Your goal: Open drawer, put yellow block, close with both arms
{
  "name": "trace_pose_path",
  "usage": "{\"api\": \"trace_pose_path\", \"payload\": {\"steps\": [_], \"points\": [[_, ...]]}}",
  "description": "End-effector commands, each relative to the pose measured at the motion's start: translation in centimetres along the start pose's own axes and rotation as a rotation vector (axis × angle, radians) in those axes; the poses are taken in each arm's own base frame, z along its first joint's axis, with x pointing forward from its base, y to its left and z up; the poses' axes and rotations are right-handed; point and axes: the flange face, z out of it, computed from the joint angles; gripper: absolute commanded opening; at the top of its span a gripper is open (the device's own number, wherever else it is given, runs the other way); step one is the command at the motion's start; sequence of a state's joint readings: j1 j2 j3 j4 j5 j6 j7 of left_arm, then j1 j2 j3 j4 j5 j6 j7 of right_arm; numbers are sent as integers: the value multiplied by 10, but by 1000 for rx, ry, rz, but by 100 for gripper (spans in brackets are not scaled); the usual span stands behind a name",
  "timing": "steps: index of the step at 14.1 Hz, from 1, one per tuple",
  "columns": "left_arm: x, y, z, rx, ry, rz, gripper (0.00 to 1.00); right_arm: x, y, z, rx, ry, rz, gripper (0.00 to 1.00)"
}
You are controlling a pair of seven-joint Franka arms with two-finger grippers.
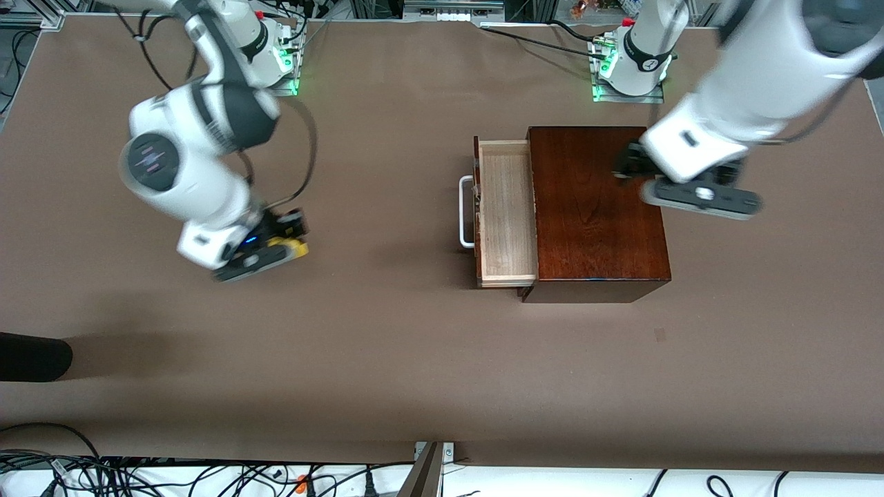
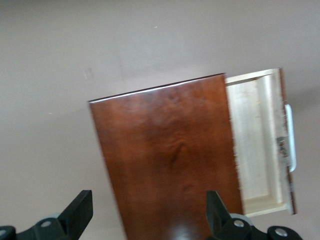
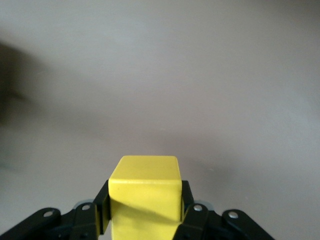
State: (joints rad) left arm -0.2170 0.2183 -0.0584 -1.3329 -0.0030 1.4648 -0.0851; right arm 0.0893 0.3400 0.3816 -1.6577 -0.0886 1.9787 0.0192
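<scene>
My right gripper is shut on the yellow block, a small bright cube clamped between its black fingers. In the front view the yellow block and right gripper are over bare table toward the right arm's end. The drawer stands pulled out of the reddish-brown wooden box, its pale tray showing nothing inside and its white handle pointing toward the right arm's end. My left gripper hangs open over the box top; in the left wrist view, the left gripper is above the box, with the drawer beside it.
Brown table surrounds the box. A dark object lies at the table's edge toward the right arm's end, nearer the front camera. Cables run along the near edge.
</scene>
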Motion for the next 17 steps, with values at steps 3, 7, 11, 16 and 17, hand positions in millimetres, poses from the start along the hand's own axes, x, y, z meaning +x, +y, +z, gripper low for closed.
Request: {"api": "trace_pose_path", "payload": {"steps": [3, 7, 11, 16, 17], "points": [[-33, -84, -2, -31, -11, -53, 100, 13, -170, -4, -131, 55, -371, 30], [-66, -109, 1, -15, 67, -119, 100, 15, -304, -12, -93, 134, -558, 30], [-56, -117, 2, 11, 76, -140, 100, 17, -388, 1, -129, 213, -703, 30], [-64, -125, -16, 11, 92, -144, 100, 16, -411, 29, -140, 208, -861, 29], [-66, -125, -17, 10, 84, -141, 100, 13, -415, 32, -138, 199, -868, 29]]}}
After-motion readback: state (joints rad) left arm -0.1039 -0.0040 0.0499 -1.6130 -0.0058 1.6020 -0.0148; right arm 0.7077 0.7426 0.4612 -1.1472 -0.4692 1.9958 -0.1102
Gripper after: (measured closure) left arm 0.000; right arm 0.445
